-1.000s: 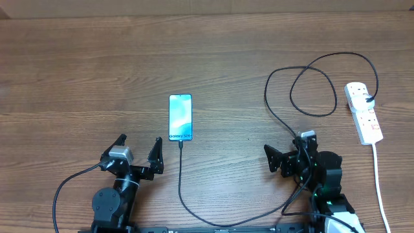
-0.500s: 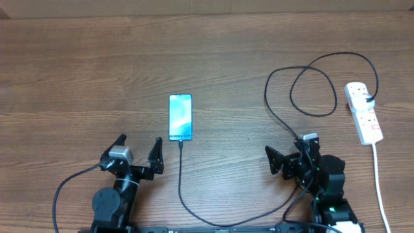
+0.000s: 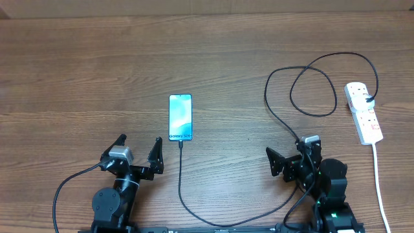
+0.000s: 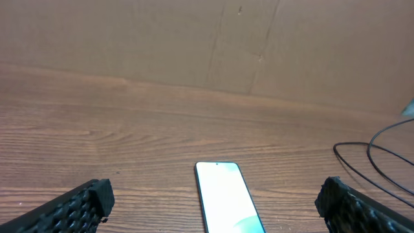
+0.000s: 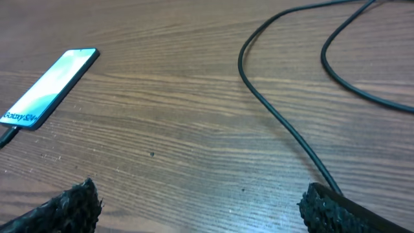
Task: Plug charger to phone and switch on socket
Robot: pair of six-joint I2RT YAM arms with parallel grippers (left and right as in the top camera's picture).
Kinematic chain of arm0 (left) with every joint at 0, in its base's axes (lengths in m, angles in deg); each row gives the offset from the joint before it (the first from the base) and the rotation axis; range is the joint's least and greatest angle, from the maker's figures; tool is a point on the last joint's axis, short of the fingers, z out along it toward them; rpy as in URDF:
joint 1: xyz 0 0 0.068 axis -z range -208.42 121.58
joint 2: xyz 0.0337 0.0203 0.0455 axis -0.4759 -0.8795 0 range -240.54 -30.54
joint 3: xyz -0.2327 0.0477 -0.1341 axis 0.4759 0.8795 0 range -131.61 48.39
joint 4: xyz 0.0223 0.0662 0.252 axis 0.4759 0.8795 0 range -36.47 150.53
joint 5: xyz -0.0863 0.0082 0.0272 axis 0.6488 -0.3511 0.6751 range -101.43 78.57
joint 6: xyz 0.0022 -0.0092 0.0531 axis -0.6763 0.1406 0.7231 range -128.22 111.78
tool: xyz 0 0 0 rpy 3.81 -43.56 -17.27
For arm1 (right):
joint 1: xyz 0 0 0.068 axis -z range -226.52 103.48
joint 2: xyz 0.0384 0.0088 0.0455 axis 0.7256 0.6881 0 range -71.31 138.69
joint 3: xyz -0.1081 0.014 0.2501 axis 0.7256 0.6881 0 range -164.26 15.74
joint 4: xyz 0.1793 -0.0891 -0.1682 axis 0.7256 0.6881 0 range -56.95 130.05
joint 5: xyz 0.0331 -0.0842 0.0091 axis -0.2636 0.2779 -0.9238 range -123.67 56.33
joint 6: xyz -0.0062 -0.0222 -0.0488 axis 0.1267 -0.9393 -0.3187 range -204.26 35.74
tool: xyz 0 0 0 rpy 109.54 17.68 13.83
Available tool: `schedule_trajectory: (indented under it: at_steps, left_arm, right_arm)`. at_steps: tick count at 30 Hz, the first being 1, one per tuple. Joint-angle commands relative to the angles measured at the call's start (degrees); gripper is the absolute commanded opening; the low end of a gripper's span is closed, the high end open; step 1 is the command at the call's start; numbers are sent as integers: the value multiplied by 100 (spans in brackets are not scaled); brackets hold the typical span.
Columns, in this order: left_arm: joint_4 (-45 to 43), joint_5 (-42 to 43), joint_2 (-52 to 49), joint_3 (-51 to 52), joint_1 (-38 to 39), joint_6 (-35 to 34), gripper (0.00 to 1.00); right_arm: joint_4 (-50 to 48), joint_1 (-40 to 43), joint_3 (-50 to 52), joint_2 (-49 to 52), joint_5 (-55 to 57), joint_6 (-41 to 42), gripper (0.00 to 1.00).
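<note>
Thin black charger cable [image 3: 179,175] meets the near edge of the slim blue-screened phone [image 3: 180,118]. Flanking the phone, left gripper [image 3: 138,146] and right gripper [image 3: 289,155] gape wide (both empty).

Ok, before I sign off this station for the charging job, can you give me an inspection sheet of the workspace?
surface: wooden table, bare wood grain.
job's things: phone lying flat, screen lit; charger tip at its near short edge, seating unclear; socket far right, black plug in.
clutter: nothing seen.
grippers: left gripper and right gripper open, empty.
cables: charger loops beside socket; white cord runs to the near edge.
surroundings: brown wall behind table.
</note>
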Motion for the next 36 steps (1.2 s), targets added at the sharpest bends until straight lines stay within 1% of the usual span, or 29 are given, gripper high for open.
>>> schedule_trajectory:
  at_steps: [1, 7, 18, 25, 26, 36]
  left_arm:
    - [11, -52, 66, 22, -57, 153, 100]
    - [11, -52, 66, 22, -57, 155, 100]
    - [11, -52, 66, 22, -57, 155, 100]
    - [11, -52, 66, 22, -57, 155, 100]
    - [11, -52, 66, 22, -57, 155, 100]
    - [11, -52, 66, 22, -57, 153, 99]
  right_arm:
    - [-13, -17, 59, -356, -37, 20, 100]
    - [-9, -17, 59, -1075, -35, 304, 100]
    - [-15, -17, 59, -1840, -31, 299, 100]
    - [-20, -17, 59, -2920, -31, 299, 100]
    - [-127, -17, 59, -2914, -33, 299, 100]
    - [-24, -17, 59, -2916, -33, 299, 100]
